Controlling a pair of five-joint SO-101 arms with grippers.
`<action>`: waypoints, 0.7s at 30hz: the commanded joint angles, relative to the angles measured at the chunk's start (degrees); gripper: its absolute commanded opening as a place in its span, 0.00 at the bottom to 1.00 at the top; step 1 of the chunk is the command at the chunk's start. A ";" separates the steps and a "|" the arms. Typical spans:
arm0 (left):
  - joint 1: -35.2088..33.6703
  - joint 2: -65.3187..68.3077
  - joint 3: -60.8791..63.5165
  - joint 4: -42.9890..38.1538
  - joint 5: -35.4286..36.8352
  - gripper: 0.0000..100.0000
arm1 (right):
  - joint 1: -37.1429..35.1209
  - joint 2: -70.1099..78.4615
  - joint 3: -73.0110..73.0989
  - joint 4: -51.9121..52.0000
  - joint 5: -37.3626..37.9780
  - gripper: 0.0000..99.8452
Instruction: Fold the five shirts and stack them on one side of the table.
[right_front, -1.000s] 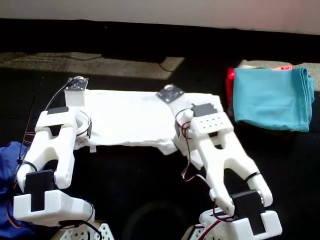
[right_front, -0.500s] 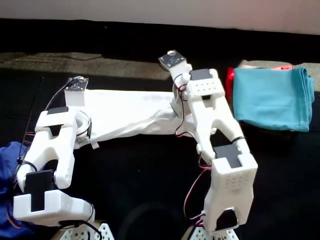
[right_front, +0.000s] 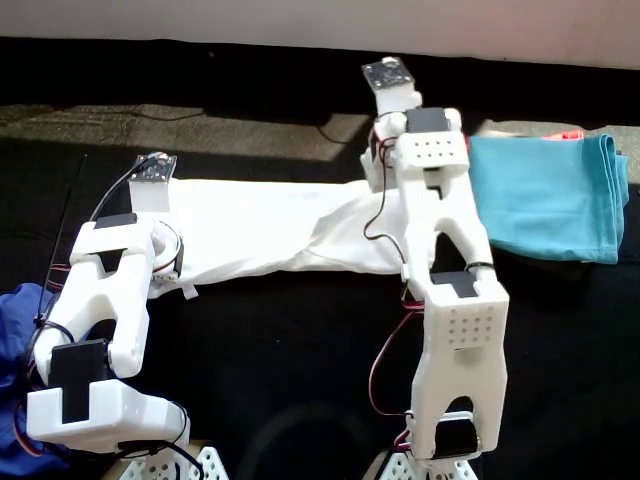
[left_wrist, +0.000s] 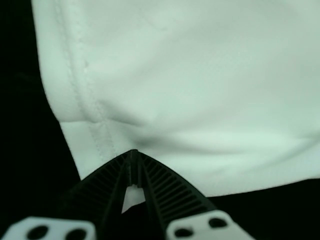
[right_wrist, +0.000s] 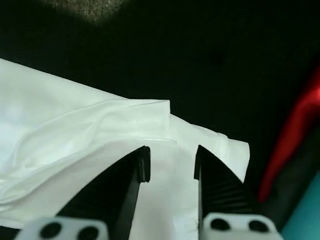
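A white shirt (right_front: 260, 235) lies spread across the middle of the black table (right_front: 300, 340). My left gripper (left_wrist: 132, 154) is shut on the hem at the shirt's left edge (left_wrist: 90, 125). The left arm (right_front: 115, 270) stands over that end. My right gripper (right_wrist: 171, 160) hangs open just above the shirt's bunched far right corner (right_wrist: 155, 112), with nothing between its fingers. The right arm (right_front: 440, 210) stretches far across the table. A folded teal shirt (right_front: 545, 195) sits at the right on top of a red one (right_front: 460, 160).
A crumpled blue shirt (right_front: 15, 330) lies at the table's left edge beside the left arm's base. A lit strip of grey surface (right_front: 230, 130) runs behind the white shirt. The near middle of the table is bare black cloth.
The right arm has stretched from the shirt's near right edge to its far right corner, and that end of the shirt is drawn up narrower. The left arm has not moved.
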 joint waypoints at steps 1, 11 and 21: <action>0.66 0.40 0.13 -1.41 0.09 0.01 | -1.19 -3.38 -5.41 6.73 -0.79 0.15; 0.66 0.40 0.13 -1.41 0.09 0.01 | -13.23 -0.31 -4.09 10.68 -0.70 0.01; 0.66 0.40 0.22 -1.41 0.09 0.01 | -13.41 10.51 -4.53 -2.33 -0.79 0.01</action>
